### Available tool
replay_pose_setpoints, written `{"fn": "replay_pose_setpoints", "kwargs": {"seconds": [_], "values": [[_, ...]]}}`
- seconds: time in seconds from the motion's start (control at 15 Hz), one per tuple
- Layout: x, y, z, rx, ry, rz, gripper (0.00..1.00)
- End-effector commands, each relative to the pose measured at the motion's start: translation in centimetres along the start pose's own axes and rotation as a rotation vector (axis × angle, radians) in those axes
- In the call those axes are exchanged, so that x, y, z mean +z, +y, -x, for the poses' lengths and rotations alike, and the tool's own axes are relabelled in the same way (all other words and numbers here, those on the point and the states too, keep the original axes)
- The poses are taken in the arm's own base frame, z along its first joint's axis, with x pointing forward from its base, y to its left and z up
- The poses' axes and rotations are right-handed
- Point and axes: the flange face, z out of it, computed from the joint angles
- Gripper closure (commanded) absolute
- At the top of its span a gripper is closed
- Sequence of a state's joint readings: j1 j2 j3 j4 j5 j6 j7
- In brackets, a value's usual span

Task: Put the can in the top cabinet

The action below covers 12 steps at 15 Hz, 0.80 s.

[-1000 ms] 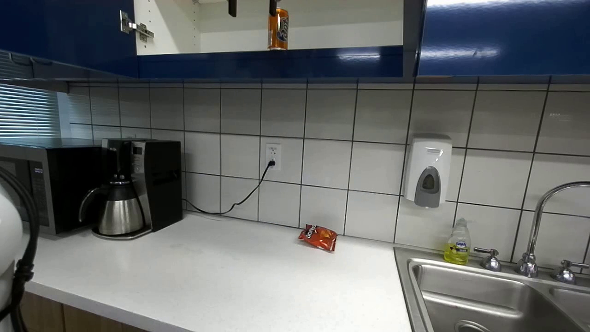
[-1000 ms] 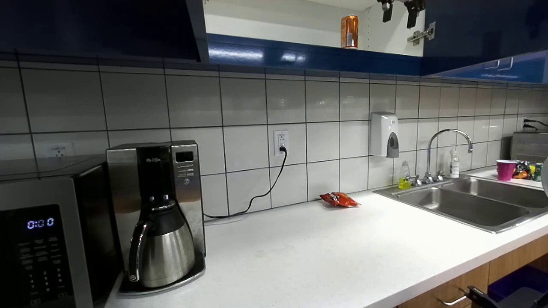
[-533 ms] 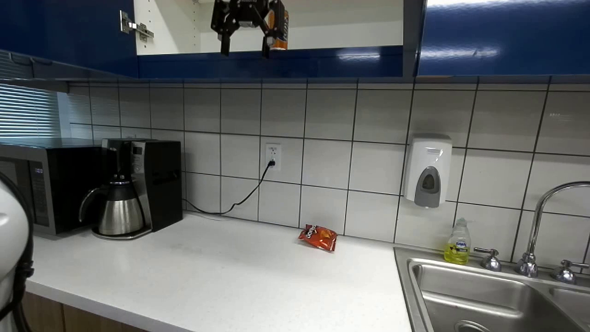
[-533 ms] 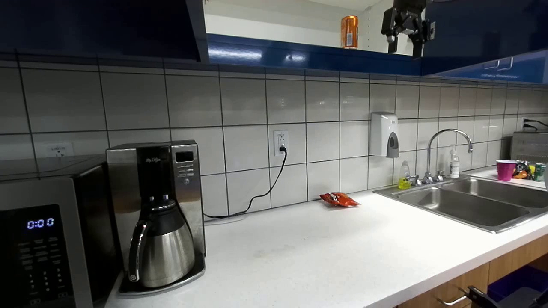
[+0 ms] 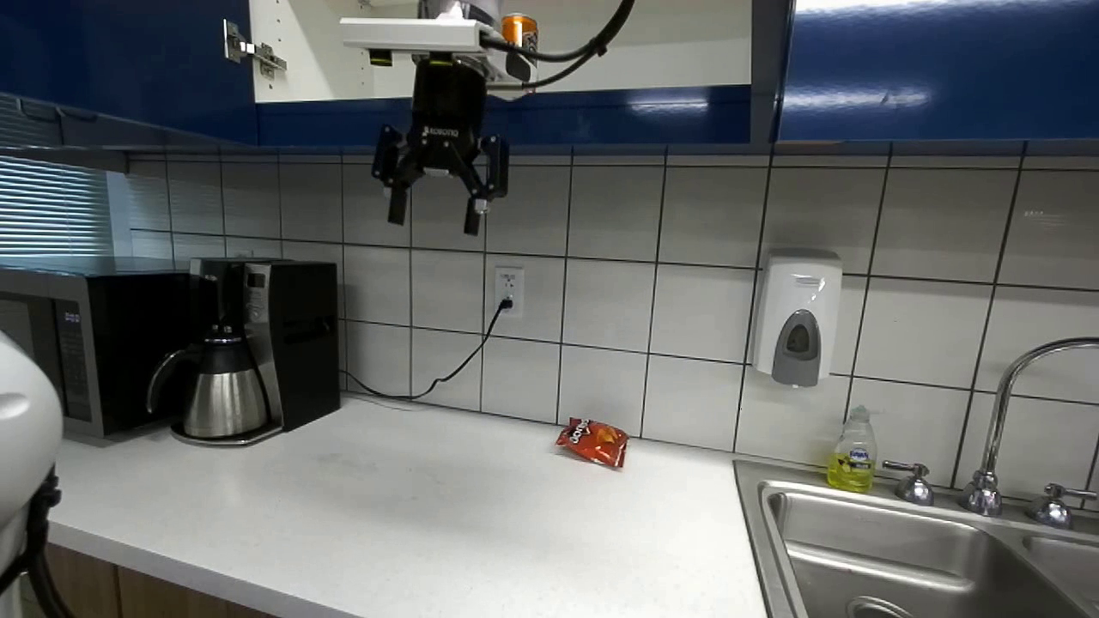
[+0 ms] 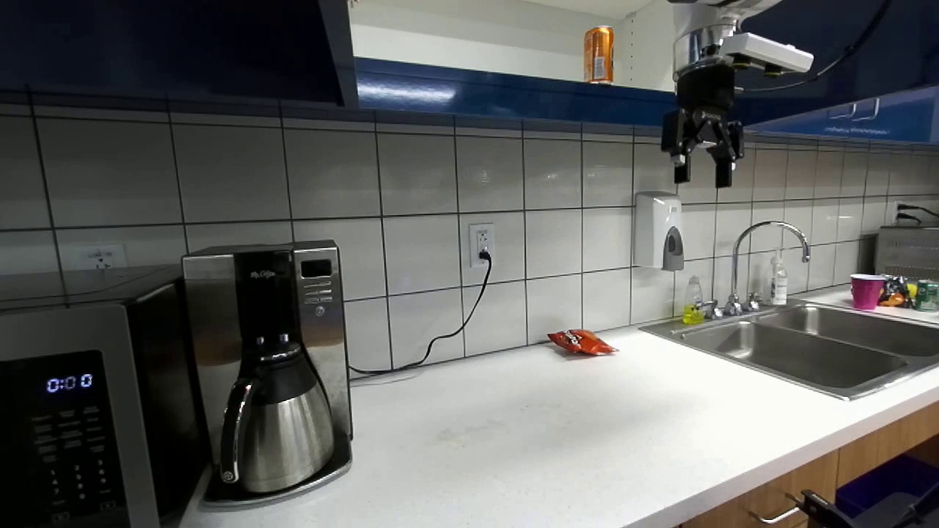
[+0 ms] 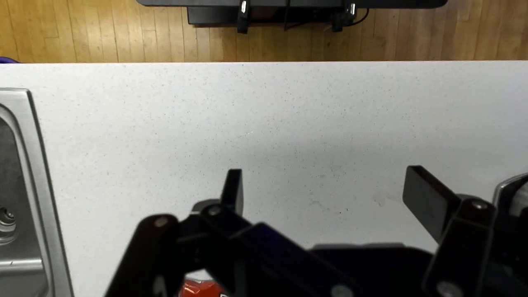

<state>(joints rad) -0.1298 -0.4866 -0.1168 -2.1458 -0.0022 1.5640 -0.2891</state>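
Note:
An orange can stands upright in the open top cabinet, near the front edge of its shelf. The can shows in both exterior views [image 5: 519, 29] [image 6: 598, 54]; in one its lower part is covered by the arm and cables. The cabinet's blue lower ledge [image 5: 601, 116] [image 6: 506, 92] runs below the can. My gripper [image 5: 434, 216] [image 6: 703, 176] points down in the air, below the ledge level and apart from the can. Its fingers are spread with nothing between them. In the wrist view the gripper [image 7: 324, 185] is above the white counter [image 7: 264, 123]; the can is out of view there.
A red chip bag [image 5: 592, 443] [image 6: 582, 342] [image 7: 201, 288] lies on the counter near the tiled wall. A coffee maker [image 5: 300, 335] and microwave [image 6: 59, 411] stand at one end, a sink [image 5: 867, 549] at the other. An open blue cabinet door [image 5: 129, 69] juts out beside the cabinet.
My gripper has come down from in front of the cabinet opening to below the ledge, with its fingers spread throughout. The can has stayed in place in the cabinet.

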Motion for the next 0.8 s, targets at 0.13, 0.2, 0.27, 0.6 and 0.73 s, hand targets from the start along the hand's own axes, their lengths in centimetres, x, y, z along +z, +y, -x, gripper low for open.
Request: {"fn": "replay_pose_setpoints", "kwargs": {"seconds": [0.13,0.2,0.27,0.6,0.73], "values": [[0.24,-0.19,0.58,-0.002,0.006,0.0,0.0],[0.09,-0.22,0.69,-0.002,0.01,0.0,0.0],[0.01,-0.24,0.76,-0.002,0.012,0.001,0.0],[-0.03,-0.24,0.79,-0.002,0.013,0.001,0.0],[-0.03,-0.24,0.79,-0.002,0.013,0.001,0.0]]}}
